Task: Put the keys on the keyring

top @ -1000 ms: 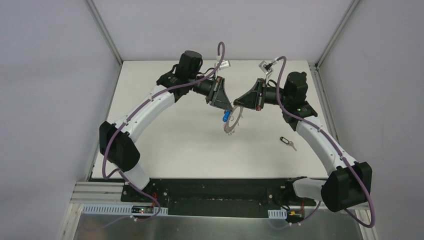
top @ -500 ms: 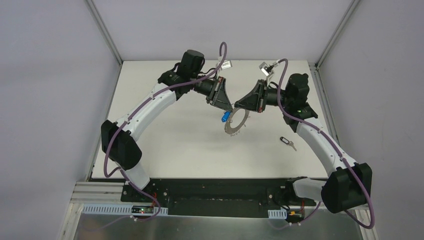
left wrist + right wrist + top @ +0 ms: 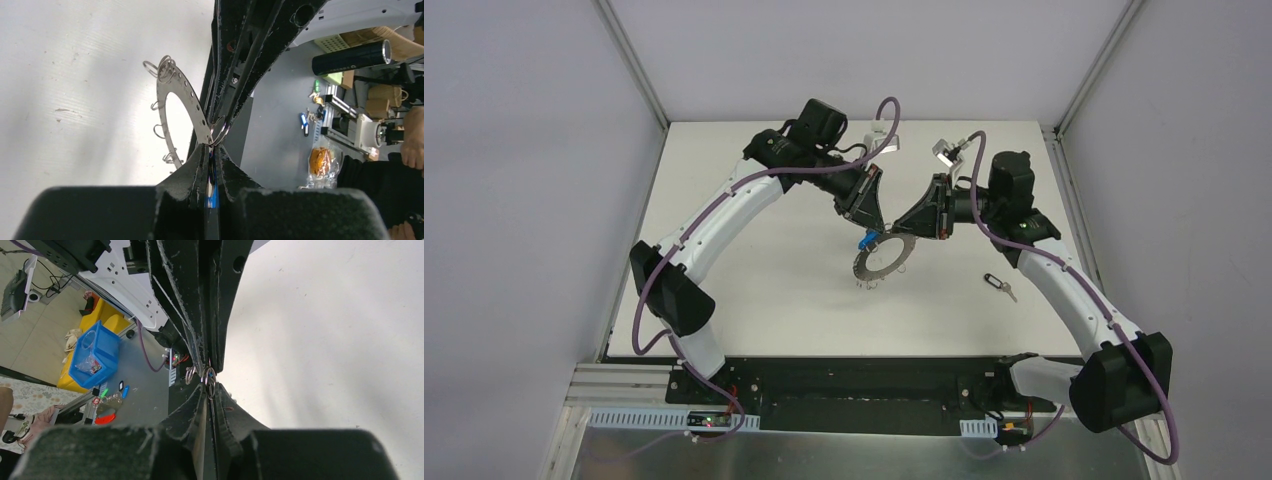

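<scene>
The keyring has dropped toward 7 o'clock over the surface, its rim pinched in the right claw; the left claw, clamped on the blue key at the ring's 11 o'clock, may miss the wire loop if that pinch slips.

grey keyring, blue key

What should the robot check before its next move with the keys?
1. Grip on blue key by left end effector: ok.
2. Hold of right end effector on a wire loop of the keyring: cannot tell.
3. Threading of blue key onto that loop: cannot tell.
4. Spare black key lying on table, apart from both arms: ok.
5. Fitting of black key on keyring: not ok.
</scene>
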Robot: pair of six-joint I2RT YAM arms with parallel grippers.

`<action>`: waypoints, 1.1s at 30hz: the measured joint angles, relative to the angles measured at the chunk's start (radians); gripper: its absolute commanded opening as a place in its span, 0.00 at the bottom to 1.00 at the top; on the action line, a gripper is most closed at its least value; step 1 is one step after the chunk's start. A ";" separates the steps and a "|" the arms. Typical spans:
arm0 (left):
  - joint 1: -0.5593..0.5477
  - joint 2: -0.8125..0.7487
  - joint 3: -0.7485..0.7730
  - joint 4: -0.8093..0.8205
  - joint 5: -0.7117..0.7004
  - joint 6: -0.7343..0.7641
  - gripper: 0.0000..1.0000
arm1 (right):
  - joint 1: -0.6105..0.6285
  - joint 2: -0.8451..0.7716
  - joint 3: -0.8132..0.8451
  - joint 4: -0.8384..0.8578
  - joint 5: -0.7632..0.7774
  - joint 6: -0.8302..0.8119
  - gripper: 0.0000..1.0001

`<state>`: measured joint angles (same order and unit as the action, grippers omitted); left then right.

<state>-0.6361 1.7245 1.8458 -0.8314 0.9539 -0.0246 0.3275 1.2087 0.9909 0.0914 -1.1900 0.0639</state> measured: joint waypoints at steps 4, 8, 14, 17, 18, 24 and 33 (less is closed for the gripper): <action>-0.013 0.002 0.021 -0.032 -0.029 0.024 0.00 | 0.002 0.000 0.003 -0.030 -0.001 -0.017 0.21; -0.026 0.003 0.022 -0.052 -0.054 0.041 0.00 | 0.010 0.000 0.011 -0.055 0.000 -0.027 0.22; -0.046 0.007 0.026 -0.080 -0.076 0.048 0.00 | 0.030 0.000 0.032 -0.080 0.006 -0.044 0.23; -0.050 0.009 0.028 -0.089 -0.078 0.049 0.00 | 0.041 0.000 0.041 -0.099 0.016 -0.070 0.22; -0.051 0.010 0.029 -0.090 -0.079 0.049 0.00 | 0.045 0.000 0.043 -0.109 0.022 -0.080 0.22; -0.051 0.011 0.032 -0.092 -0.079 0.049 0.00 | 0.057 0.000 0.049 -0.180 0.059 -0.152 0.20; -0.050 0.011 0.032 -0.093 -0.096 0.053 0.00 | 0.065 0.000 0.061 -0.231 0.087 -0.199 0.00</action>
<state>-0.6865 1.7355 1.8774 -0.9241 0.8581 0.0280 0.3927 1.2083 1.0515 -0.1394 -1.1030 -0.1352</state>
